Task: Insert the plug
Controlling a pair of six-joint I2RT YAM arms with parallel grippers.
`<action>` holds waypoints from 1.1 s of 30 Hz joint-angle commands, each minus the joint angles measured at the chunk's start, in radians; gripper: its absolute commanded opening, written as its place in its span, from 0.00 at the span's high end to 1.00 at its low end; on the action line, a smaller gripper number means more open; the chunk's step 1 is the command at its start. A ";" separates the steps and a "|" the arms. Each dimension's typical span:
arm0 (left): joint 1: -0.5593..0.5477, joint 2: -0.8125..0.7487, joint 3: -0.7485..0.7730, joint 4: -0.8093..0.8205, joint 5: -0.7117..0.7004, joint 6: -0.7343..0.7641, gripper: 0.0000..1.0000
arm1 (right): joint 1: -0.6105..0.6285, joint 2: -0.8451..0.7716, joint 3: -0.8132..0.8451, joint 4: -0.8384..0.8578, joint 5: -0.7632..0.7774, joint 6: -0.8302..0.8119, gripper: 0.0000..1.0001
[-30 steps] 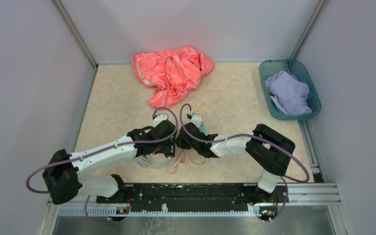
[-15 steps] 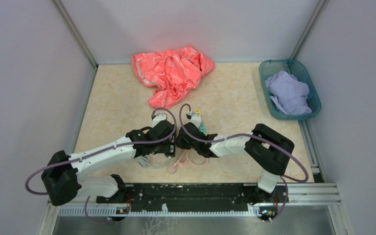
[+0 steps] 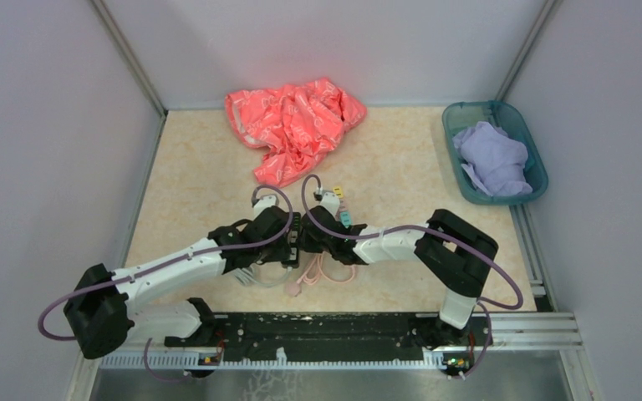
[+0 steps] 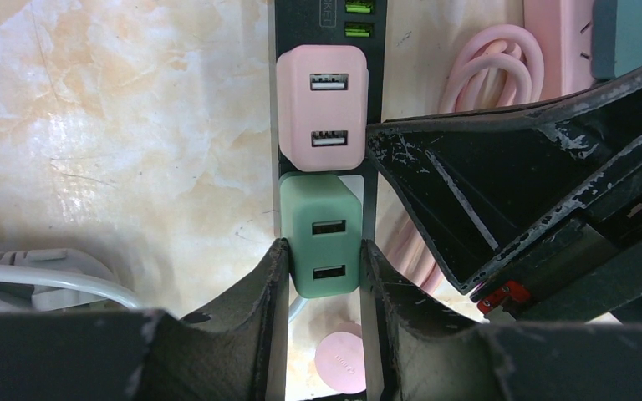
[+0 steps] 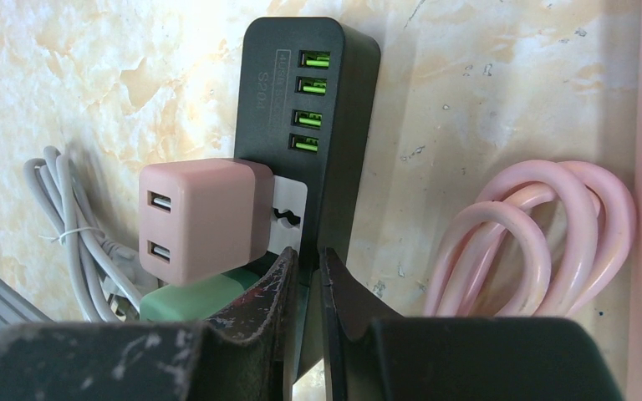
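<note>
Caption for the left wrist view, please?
Left gripper clamps the green charger on the black power strip, just below the pink charger.

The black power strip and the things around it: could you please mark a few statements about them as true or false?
1. The left hand has a finger on either side of the green charger. True.
2. The pink charger shows four USB ports. False: only two ports show on it.
3. The black power strip has four green USB ports at one end. True.
4. The coiled cable beside the strip is blue. False: it is pink.
5. The pink charger sits right next to the green charger on the strip. True.
</note>
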 commanded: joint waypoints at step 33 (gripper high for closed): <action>0.084 -0.121 0.178 -0.185 0.001 0.115 0.10 | 0.003 -0.130 0.017 -0.025 0.065 -0.107 0.66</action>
